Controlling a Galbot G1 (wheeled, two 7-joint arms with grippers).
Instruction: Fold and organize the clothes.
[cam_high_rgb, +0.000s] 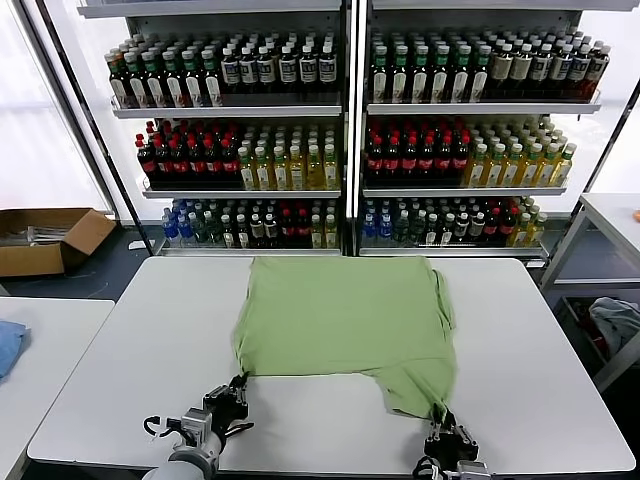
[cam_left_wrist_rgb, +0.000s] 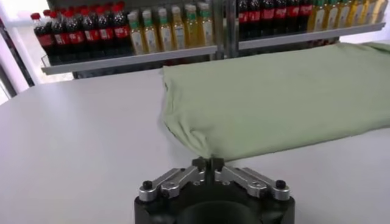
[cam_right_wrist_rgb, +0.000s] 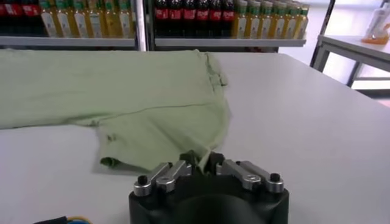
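shirt spread flat mid-surface, plain side up | left end effector pinched tight on its near left corner, at the near edge | right end effector closing on the near right corner, fabric drawn to a point | surface white | bottle shelves behind

One green shirt, one white table, two grippers, left gripper, right gripper, one cardboard box, two bottle shelving units

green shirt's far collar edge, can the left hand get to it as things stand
Probably not yet: the left hand is shut on the green shirt at its near corner. The collar edge lies across the table, with nothing blocking the way.
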